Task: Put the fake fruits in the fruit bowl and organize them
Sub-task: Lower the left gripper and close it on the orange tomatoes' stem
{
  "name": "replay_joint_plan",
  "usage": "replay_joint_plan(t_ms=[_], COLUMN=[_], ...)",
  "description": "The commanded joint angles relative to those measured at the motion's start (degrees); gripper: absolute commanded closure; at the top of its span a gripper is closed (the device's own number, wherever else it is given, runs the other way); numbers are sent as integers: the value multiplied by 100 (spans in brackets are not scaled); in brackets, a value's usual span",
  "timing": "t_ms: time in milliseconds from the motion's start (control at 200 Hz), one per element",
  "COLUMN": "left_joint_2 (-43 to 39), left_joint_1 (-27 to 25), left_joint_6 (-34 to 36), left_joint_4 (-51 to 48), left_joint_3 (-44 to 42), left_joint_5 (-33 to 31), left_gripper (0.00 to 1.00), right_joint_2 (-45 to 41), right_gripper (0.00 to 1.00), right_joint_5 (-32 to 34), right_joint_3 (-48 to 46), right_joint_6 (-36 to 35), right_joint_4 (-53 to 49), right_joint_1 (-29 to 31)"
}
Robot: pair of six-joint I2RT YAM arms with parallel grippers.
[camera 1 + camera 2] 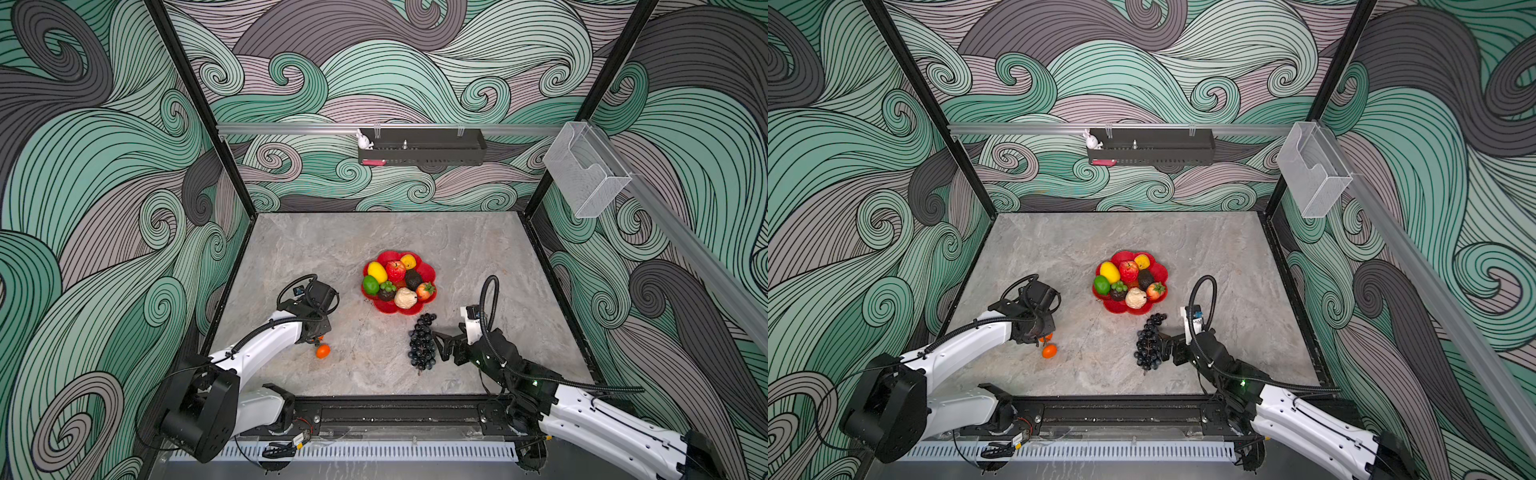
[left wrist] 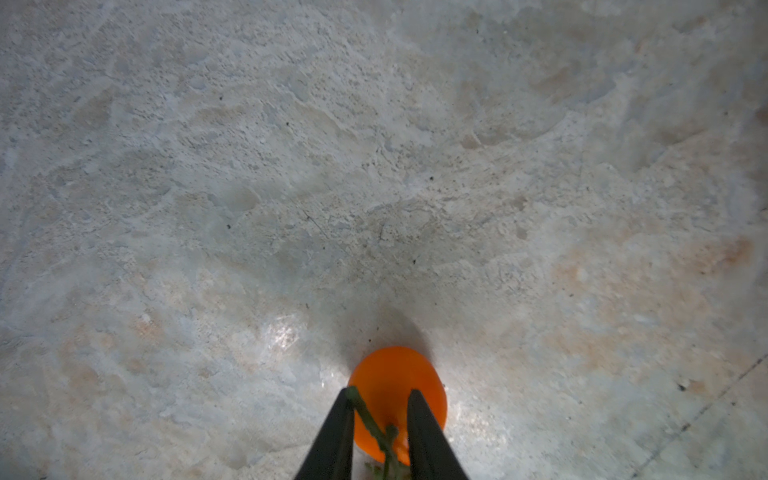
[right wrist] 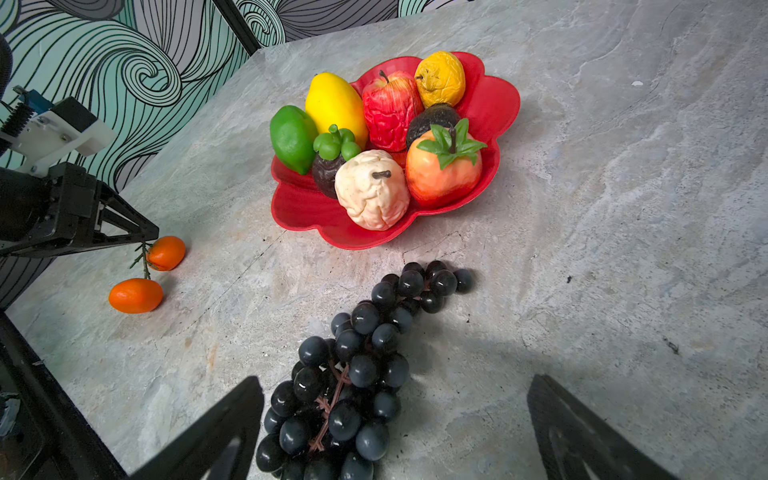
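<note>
- The fruit bowl point(image 1: 430, 272) sits mid-tabletop point(image 1: 316, 249).
- I count eight fake fruits in it: lemon point(image 3: 332, 104), lime point(image 3: 291, 137), red apple point(image 3: 388, 110), wrinkled yellow fruit point(image 3: 440, 79), dark avocado point(image 3: 432, 120), dark green-capped fruit point(image 3: 330, 170), cream lumpy fruit point(image 3: 372, 189) and red-orange leafy-topped fruit point(image 3: 442, 176).
- The grape bunch point(image 3: 357, 374) lies on the tabletop, outside the bowl. Its far end is just beside the rim nearest the arms, not touching.
- The right tool point(image 3: 395, 380) has its jaws wide apart, low at the bunch's near end. In the wrist view the grapes lie between the fingers, close to one and well clear of the other. Nothing is held.
- Two oranges point(image 3: 136, 295) joined by a green stem point(image 3: 144, 259) lie on the tabletop to the left, well apart from the bowl.
- The left tool point(image 2: 380, 392) points down at that stem. Its jaws stand a narrow gap apart with the stem between them, touching one fingertip point(image 2: 345, 403). As far as I can see, it is not clamped.
</note>
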Motion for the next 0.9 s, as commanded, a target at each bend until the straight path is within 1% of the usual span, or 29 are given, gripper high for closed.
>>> replay_joint_plan(t_ms=[0,240,896], left_joint_2=[111,242,33], left_joint_1=[65,71,70], left_joint_6=[-12,12,164], left_joint_4=[-26,-102,-61], left_joint_3=[59,166,225], left_joint_5=[40,159,288], left_gripper=[76,84,96], right_joint_2=[9,58,88], right_gripper=[0,0,0], right_joint_5=[68,59,94], right_joint_3=[-56,-45,-46], right_joint_6=[34,34,64], right_joint_4=[89,115,100], right_joint_1=[-37,-49,-64])
